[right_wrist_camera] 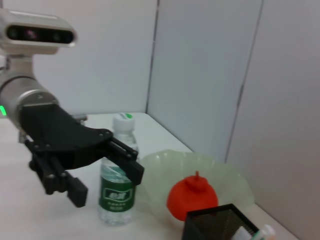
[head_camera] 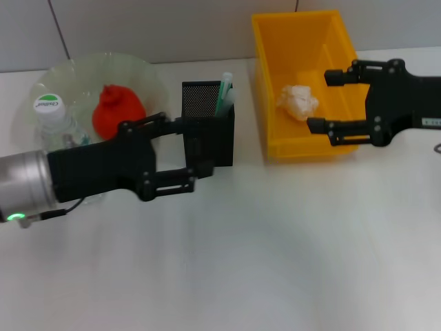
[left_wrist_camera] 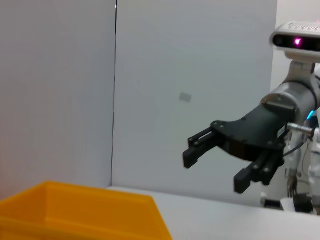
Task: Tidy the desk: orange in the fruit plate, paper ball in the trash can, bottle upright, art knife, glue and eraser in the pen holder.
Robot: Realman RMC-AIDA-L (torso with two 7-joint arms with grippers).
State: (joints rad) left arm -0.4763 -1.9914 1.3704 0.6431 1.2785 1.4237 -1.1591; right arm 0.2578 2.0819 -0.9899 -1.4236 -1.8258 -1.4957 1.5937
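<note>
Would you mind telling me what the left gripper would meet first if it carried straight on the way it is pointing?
Probably the right gripper: the open left gripper points toward the robot's right, its fingertips already overlapping the pen holder in the head view. It is high enough to pass above the holder.

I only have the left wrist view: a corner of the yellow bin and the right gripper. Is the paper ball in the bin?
Observer: Yes, the paper ball lies inside the trash can, next to the right gripper, whose jaws are open.
Operator: And the orange?
Observer: The orange sits in the fruit plate.
Operator: Bottle?
Observer: The bottle stands upright beside the fruit plate, cap on.
</note>
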